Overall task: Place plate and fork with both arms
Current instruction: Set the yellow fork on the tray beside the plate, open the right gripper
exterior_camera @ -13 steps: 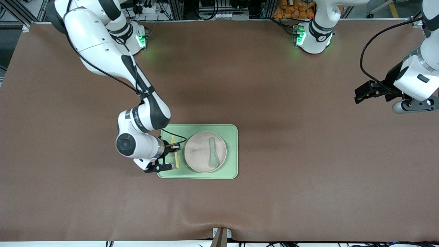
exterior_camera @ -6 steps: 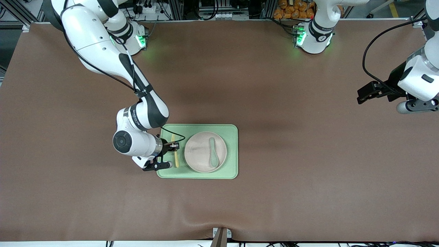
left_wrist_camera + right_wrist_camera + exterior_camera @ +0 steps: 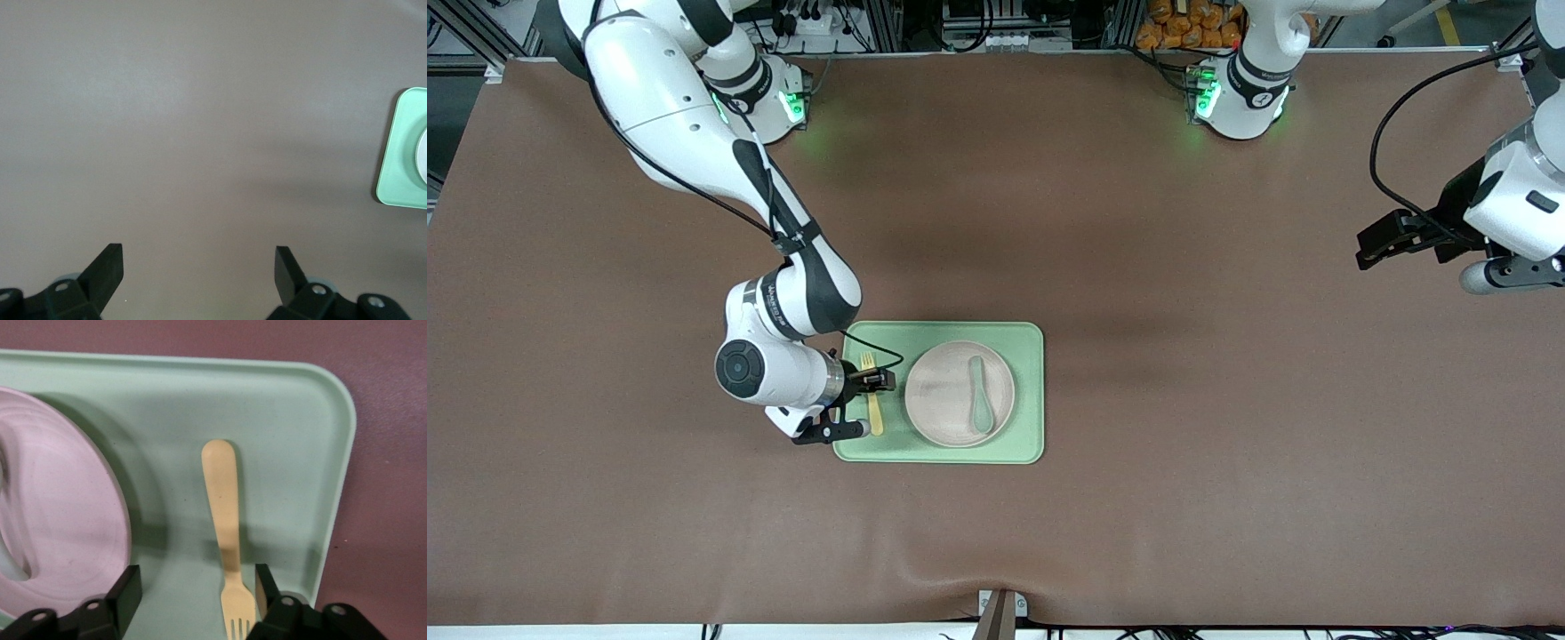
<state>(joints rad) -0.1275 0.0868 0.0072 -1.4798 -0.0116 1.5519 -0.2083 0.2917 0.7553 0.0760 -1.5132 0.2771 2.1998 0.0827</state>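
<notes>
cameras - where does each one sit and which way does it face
Front view: high across the table, facing both bases; shows both arms, tray, plate, fork.
Left wrist view: on the left wrist, over bare table; open left gripper, tray corner.
Right wrist view: over the tray; open right gripper straddling the fork.
All three share the tray.

The right arm (image 3: 694,133) is showing glossy white shells with dark grey joint bands, and a thin black cable is running along it. A round dark cap is sitting on its wrist. The left arm (image 3: 1516,200) is looking the same, with a looping black cable. Both bases are glowing green. Small printed markings, perhaps lettering, are appearing on the joint rings.
</notes>
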